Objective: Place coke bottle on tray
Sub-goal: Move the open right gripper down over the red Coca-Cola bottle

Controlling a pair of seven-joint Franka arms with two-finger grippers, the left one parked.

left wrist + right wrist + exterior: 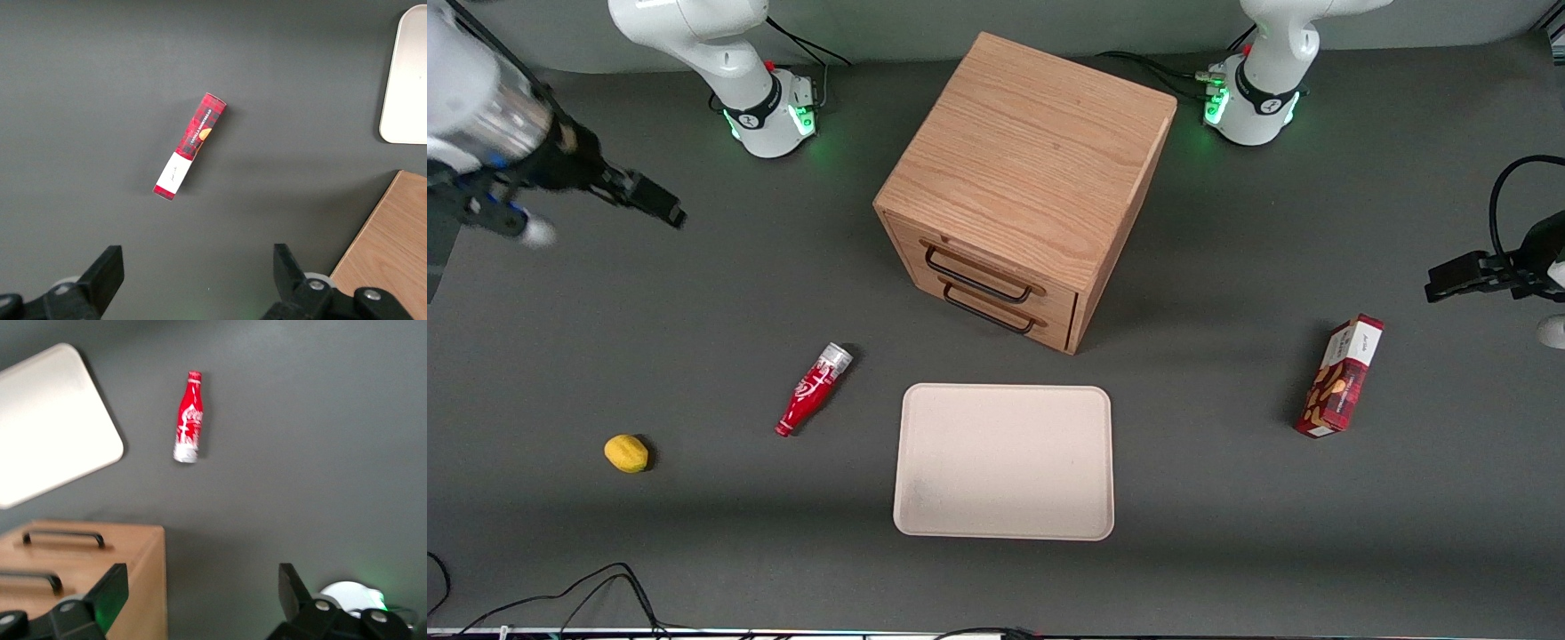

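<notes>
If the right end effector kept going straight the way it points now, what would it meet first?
Probably bare table. The open end effector hangs high above the table, its line passing beside the coke bottle, not onto it, and clear of the tray. Depth is uncertain.

Robot lab, test setup. Two white robot arm bases [769,116] with green status lights bolted at bench edge farthest from front camera. Dark grey matte bench [1272,578], loose black cables [560,591] along its nearest edge. Right arm's black two-finger hand [667,209] hangs above bench at working arm's end, fingers spread. Staged props well apart: oak two-drawer cabinet [1023,187], pale beige rectangular tray [1005,462], small red coke bottle [811,391], red snack box [1341,378], small yellow lump [626,453].
</notes>
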